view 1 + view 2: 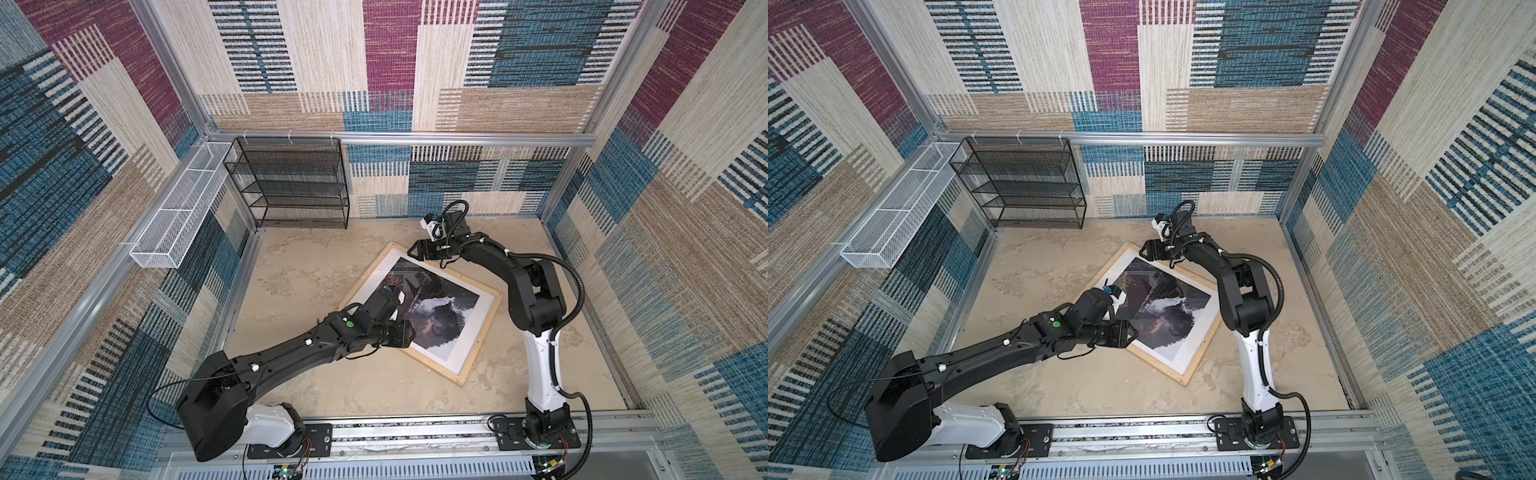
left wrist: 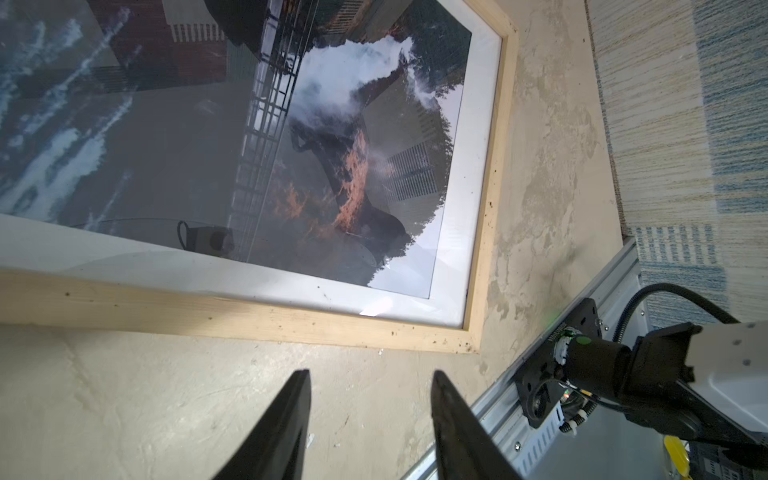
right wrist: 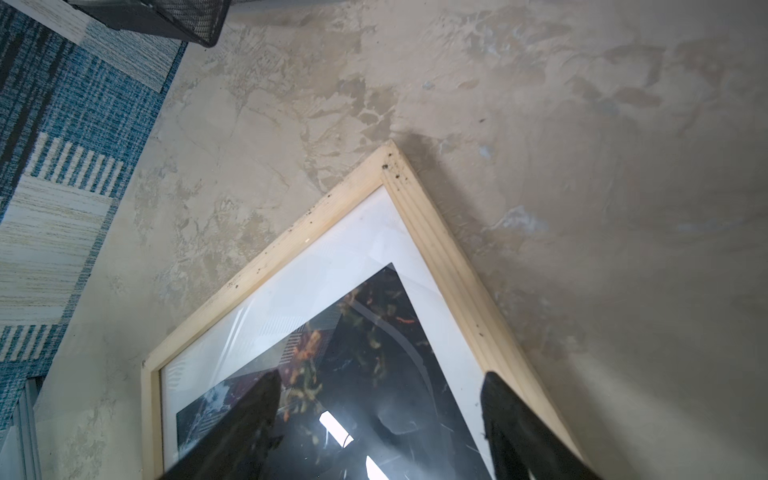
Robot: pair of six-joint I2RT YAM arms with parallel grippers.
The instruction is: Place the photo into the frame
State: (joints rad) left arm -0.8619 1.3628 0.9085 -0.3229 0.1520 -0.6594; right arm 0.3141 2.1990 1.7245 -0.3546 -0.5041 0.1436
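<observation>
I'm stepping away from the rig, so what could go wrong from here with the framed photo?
The open right gripper hangs over a far corner of the frame; dropping lower could hit the clear pane. The open left gripper sits just off the frame's near bar; a sideways sweep could shove the frame across the table.

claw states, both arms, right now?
Left claw: open, holding nothing, just off the frame edge.
Right claw: open, holding nothing, above a frame corner.
</observation>
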